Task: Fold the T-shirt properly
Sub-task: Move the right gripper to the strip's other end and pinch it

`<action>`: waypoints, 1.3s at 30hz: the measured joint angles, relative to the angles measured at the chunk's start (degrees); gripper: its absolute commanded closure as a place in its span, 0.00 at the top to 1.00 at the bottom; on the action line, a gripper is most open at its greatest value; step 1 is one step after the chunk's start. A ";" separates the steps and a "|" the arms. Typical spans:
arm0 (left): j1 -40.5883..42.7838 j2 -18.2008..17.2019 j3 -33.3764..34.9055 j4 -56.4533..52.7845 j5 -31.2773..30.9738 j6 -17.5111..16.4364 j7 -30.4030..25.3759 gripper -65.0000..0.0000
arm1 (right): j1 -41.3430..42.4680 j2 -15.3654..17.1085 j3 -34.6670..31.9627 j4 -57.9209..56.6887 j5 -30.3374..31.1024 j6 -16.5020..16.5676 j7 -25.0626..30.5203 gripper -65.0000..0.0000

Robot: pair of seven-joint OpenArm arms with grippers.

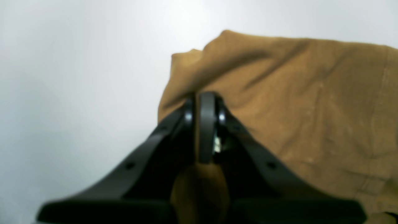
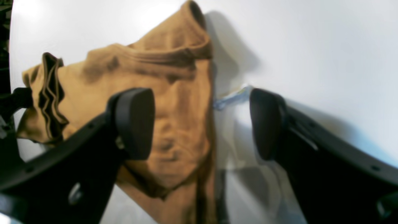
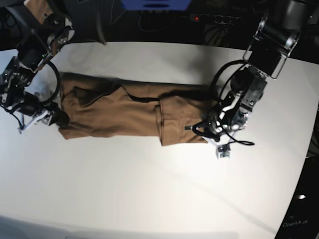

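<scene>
The tan-brown T-shirt (image 3: 124,112) lies as a long strip across the white table (image 3: 149,189), its right end folded over into a flap. My left gripper (image 3: 198,128) is at that flap's right edge. In the left wrist view the left gripper (image 1: 203,102) is shut, with a bunch of the T-shirt (image 1: 311,109) pinched between its jaws. My right gripper (image 3: 57,118) is at the strip's left end. In the right wrist view the right gripper (image 2: 202,123) stands wide open over the T-shirt (image 2: 180,102) edge, holding nothing. A small pale tag (image 2: 231,97) shows beside the cloth.
A black power strip (image 3: 214,19) with a red light and a blue object (image 3: 154,4) sit beyond the table's far edge. The table's right edge (image 3: 306,164) runs diagonally into dark floor. Bare white tabletop spreads in front of the shirt.
</scene>
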 measured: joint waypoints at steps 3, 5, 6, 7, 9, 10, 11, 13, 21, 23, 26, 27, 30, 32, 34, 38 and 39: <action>-0.42 0.02 0.09 -0.15 -0.02 0.02 0.33 0.03 | -0.55 -0.70 -0.02 0.02 1.49 0.28 0.57 0.74; -0.66 0.02 0.11 -0.26 -0.02 0.17 0.48 0.03 | -0.81 -0.72 -0.02 0.02 1.66 0.61 0.79 0.73; -0.70 0.00 0.11 -0.26 -0.02 0.20 0.50 0.03 | -0.81 -0.72 -0.02 0.02 1.64 0.61 0.72 0.73; -0.68 0.00 0.11 -0.26 0.00 0.20 0.48 0.03 | -0.98 -0.70 -0.02 0.02 1.70 0.63 0.76 0.73; -0.79 0.00 0.07 -0.26 0.00 0.22 0.57 0.03 | -1.77 -0.70 -0.02 0.09 2.45 0.81 1.77 0.73; -1.05 0.00 0.24 -0.37 0.00 0.24 0.85 0.03 | -2.21 -0.70 -0.02 0.09 3.10 0.94 1.79 0.73; -1.27 0.00 0.33 -0.42 0.00 0.33 0.94 0.03 | -2.49 -0.70 -0.02 0.09 3.74 1.03 2.03 0.73; -1.31 -0.02 0.33 -0.42 0.00 0.39 0.92 0.03 | -3.08 -0.68 -0.02 0.13 4.20 1.05 2.25 0.73; -1.84 -0.11 0.33 -0.68 0.02 0.42 1.09 0.03 | -5.64 -2.16 0.13 0.96 5.55 1.22 4.61 0.73; -1.84 -0.11 0.33 -0.68 0.02 0.39 1.07 0.03 | -6.29 -2.78 0.13 1.05 7.06 1.29 4.61 0.73; -1.81 -0.09 0.33 -0.66 0.98 0.39 1.14 0.03 | -6.56 -4.02 0.13 1.07 8.31 1.33 4.63 0.73; -1.79 -0.07 0.33 -0.55 2.32 0.42 1.22 0.03 | -6.56 -4.33 0.07 1.07 8.41 1.36 4.63 0.73; -1.81 0.39 0.31 -0.48 5.57 0.68 1.27 0.03 | -6.78 -4.50 -0.04 1.07 8.57 1.51 4.85 0.73; -1.77 1.05 0.24 -0.63 6.49 0.79 1.31 0.03 | -6.78 -4.50 -0.04 1.07 8.57 1.51 4.87 0.72; -1.77 1.22 0.33 -0.63 6.49 0.81 1.33 0.03 | -6.93 -4.50 -0.04 1.05 8.48 1.51 5.22 0.60; -1.66 1.36 0.33 -0.61 6.56 0.83 1.29 0.03 | -7.34 -4.66 -0.11 1.01 7.04 1.36 4.57 0.29; -1.64 1.38 0.33 -0.48 6.60 0.83 1.31 0.03 | -7.34 -4.70 -0.13 0.92 6.80 1.07 3.80 0.21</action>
